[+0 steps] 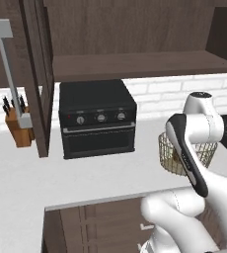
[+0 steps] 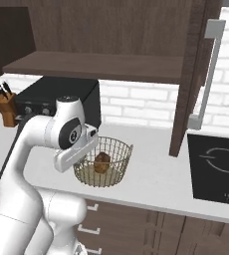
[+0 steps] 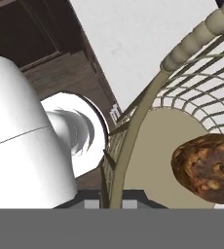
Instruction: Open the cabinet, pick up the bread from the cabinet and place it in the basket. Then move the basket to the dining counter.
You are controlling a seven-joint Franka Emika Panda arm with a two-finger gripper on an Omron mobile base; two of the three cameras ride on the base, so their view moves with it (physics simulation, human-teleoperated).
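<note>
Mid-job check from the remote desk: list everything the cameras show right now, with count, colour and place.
cabinet: one, dark brown, on the wall above the worktop, door swung open, silver bar handle.
bread: one, golden-brown, lying inside the basket.
basket: one, tan open weave, on the white worktop, right of the oven.
oven: one, black, on the worktop under the cabinet.
knife block: one, brown wood with dark handles, on the worktop left of the oven.
cooktop: one, black, set in the worktop right of the basket.
drawer cabinets: brown, below the worktop.
gripper: one, shut on the basket's rim, at its near edge.
</note>
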